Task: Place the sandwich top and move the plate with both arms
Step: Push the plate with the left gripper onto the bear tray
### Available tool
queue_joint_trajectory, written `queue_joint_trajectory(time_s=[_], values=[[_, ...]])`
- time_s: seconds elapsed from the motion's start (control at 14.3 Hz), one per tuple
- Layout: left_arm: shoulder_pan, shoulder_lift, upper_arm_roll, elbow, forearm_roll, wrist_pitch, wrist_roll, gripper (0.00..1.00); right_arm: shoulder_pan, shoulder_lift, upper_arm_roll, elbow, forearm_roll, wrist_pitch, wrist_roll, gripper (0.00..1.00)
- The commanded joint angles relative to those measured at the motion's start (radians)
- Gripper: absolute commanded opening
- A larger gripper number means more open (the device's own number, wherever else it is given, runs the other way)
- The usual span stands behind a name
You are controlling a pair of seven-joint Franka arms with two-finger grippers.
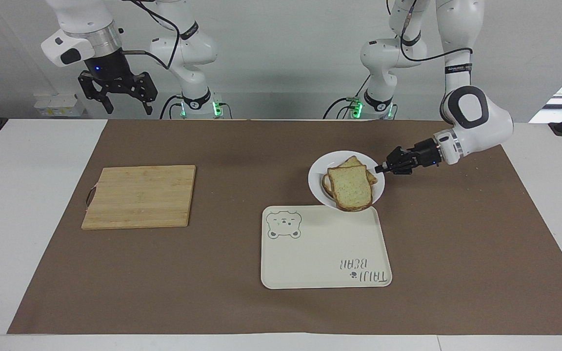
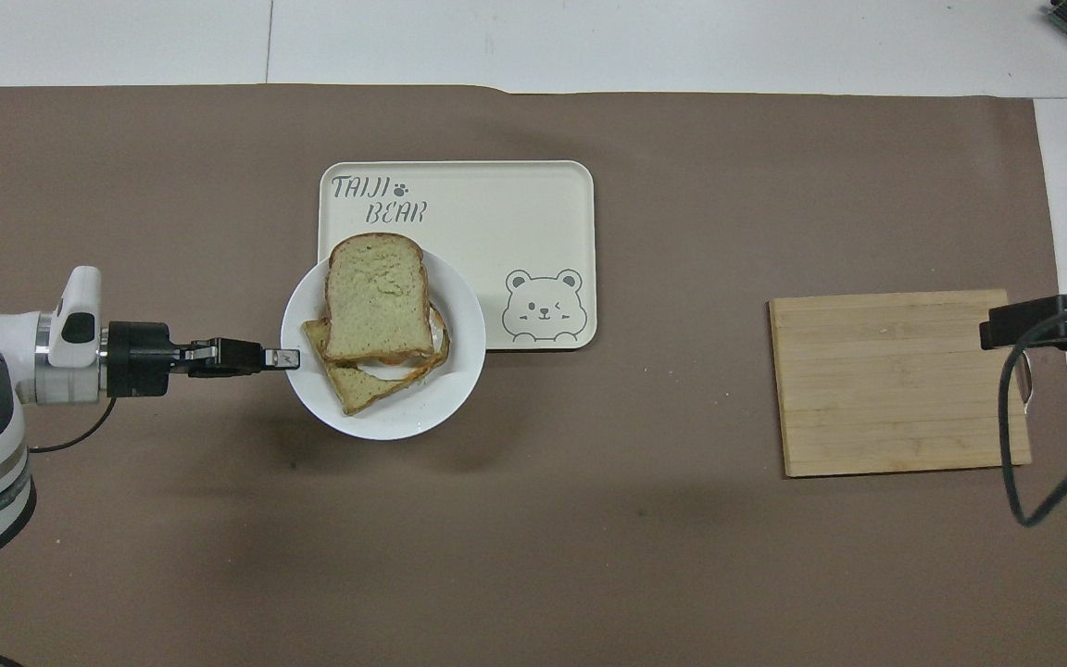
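Plate [image 1: 347, 181] with the assembled sandwich, raised off the brown mat and carried by the left gripper [image 1: 383, 168], whose fingertips are clamped on the rim at the side toward the left arm's end of the table. The plate's shadow falls on the mat, apart from it, in the overhead view, so it appears to be in the air, partly over the edge of the tray [image 1: 325, 263] that lies nearest the robots. The sandwich top [image 1: 350, 188] lies flat on the stack, its plain pale face upward, set a little askew so that a corner of the lower slice [image 2: 348, 396] shows beneath it. The right gripper [image 1: 117, 95] hangs high over the cutting board at the right arm's end, jaws spread and empty, waiting. Below it, the cutting board [image 1: 139, 196] lies bare on the mat toward the right arm's end; the cream tray, printed with a bear and lettering, lies farther from the robots than the board. Progress, as judged: the topping step looks complete and the transfer is under way with one arm only; lowering the plate onto the tray and releasing it remain.
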Motion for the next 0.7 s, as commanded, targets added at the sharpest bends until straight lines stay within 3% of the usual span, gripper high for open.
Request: queue_joint_trajectory(time_s=[0.0,0.07,0.28,0.49,0.63], values=[[-0.004,0.094,-0.034,0.113,-0.058,0.082,-0.021,0.00,-0.007,-0.023,0.001,-0.021,0.013,0.000,-0.020,1.00],[0.002,0.107,-0.073,0.147,-0.076,0.127,-0.056,0.00,-0.007,-0.023,0.002,-0.021,0.015,-0.005,-0.016,1.00],[0.007,0.237,-0.136,0.283,-0.079,0.238,-0.116,0.00,0.005,-0.041,0.005,-0.047,0.026,-0.006,0.030,1.00],[0.012,0.350,-0.183,0.340,-0.073,0.317,-0.112,0.00,0.004,-0.052,0.005,-0.063,0.039,0.000,0.018,1.00],[-0.007,0.378,-0.181,0.341,-0.040,0.342,-0.107,0.00,0.005,-0.052,0.005,-0.061,0.039,0.000,0.013,1.00]])
